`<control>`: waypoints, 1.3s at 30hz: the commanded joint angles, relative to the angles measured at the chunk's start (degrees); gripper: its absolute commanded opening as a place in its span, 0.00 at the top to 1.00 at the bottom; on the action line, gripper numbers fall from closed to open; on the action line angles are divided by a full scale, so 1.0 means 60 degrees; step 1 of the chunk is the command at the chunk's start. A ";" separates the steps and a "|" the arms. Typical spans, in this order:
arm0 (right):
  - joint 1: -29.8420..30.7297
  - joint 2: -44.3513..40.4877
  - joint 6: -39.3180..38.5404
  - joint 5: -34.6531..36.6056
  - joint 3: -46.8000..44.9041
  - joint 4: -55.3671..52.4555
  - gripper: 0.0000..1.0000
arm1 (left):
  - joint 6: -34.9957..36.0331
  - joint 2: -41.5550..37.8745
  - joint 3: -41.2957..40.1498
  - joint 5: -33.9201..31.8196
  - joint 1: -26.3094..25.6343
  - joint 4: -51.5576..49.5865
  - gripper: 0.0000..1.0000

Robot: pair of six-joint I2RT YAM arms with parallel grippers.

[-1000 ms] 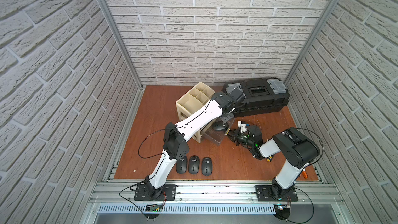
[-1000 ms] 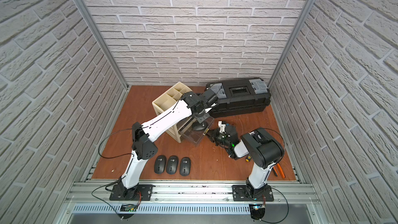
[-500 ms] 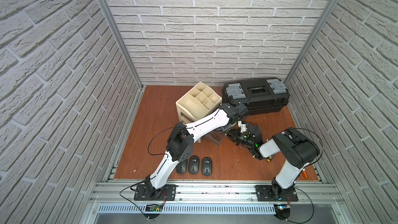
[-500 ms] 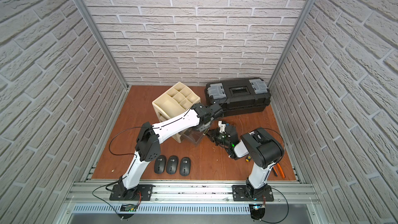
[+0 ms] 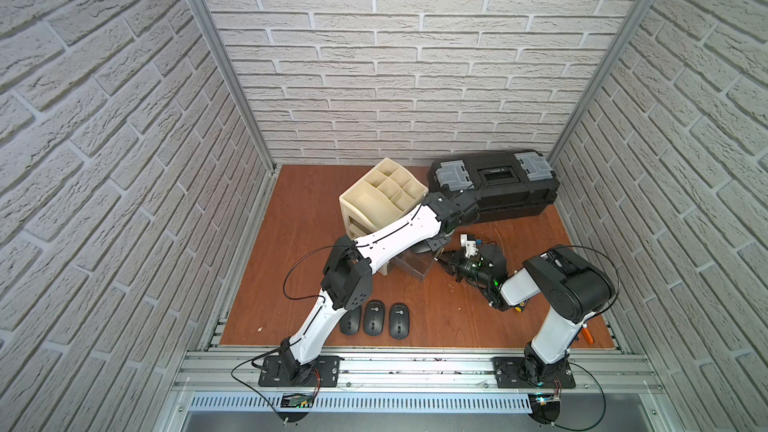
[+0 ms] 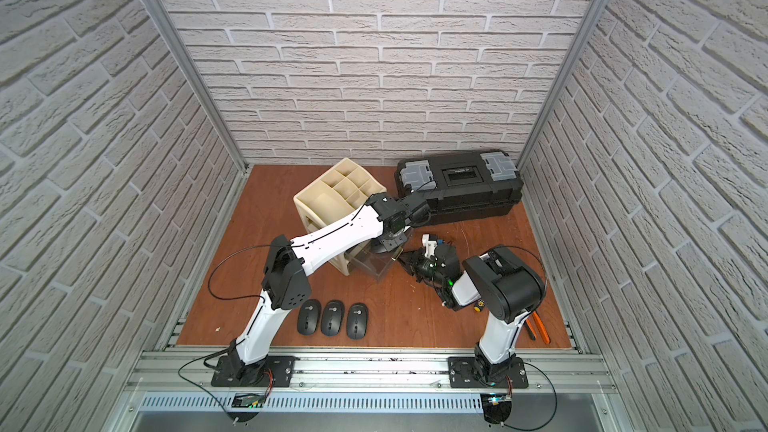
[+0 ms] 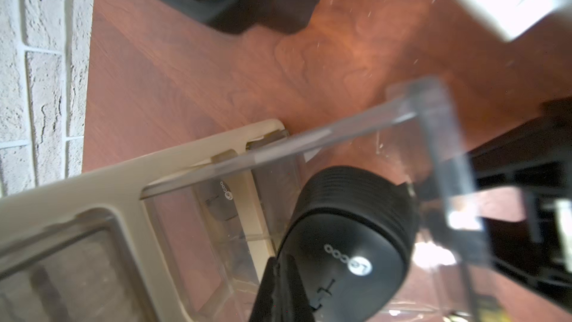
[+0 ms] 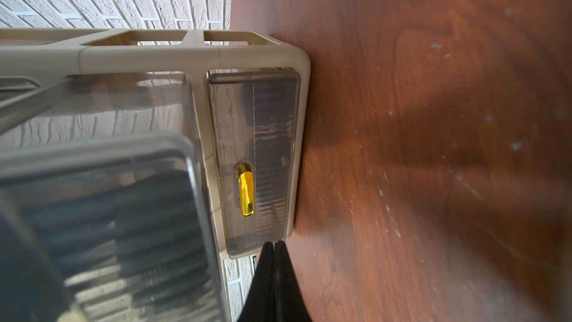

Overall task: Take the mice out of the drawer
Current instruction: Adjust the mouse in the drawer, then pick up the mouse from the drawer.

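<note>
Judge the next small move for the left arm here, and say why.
Probably open the left gripper and settle its jaws around the mouse at the pulled-out clear drawer: the jaws are shut right beside that mouse, gripping nothing I can see. Three mice already lie on the table.

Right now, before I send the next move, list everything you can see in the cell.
table mice: three, black, rowed at the front edge.
drawer mice: at least two, black, in the open drawer.
open drawer: one, clear, pulled from the organiser.
organiser: one, beige, mid-table.
toolbox: one, black with grey latches, back right.
pliers: one, orange-handled, front right.
yellow-capped tool: one, black, under the right forearm.
left pincer: one, black, shut, over the open drawer beside a mouse.
right pincer: one, black, shut, by the drawer's front.
</note>
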 commanded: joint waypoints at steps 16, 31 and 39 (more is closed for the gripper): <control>0.0149 -0.0445 -0.0079 0.0129 -0.0127 -0.0006 0.97 | 0.0246 -0.1900 -0.1122 0.2167 0.0658 0.0755 0.80; 0.0163 -0.1875 -0.1272 0.0242 -0.0010 -0.2311 0.97 | 0.1245 -0.1967 -0.1850 0.3020 0.1056 0.0986 0.54; 0.0156 -0.1721 -0.1269 0.0246 -0.0068 -0.2178 0.97 | 0.1497 -0.1326 -0.1638 0.3389 0.1056 0.0937 0.52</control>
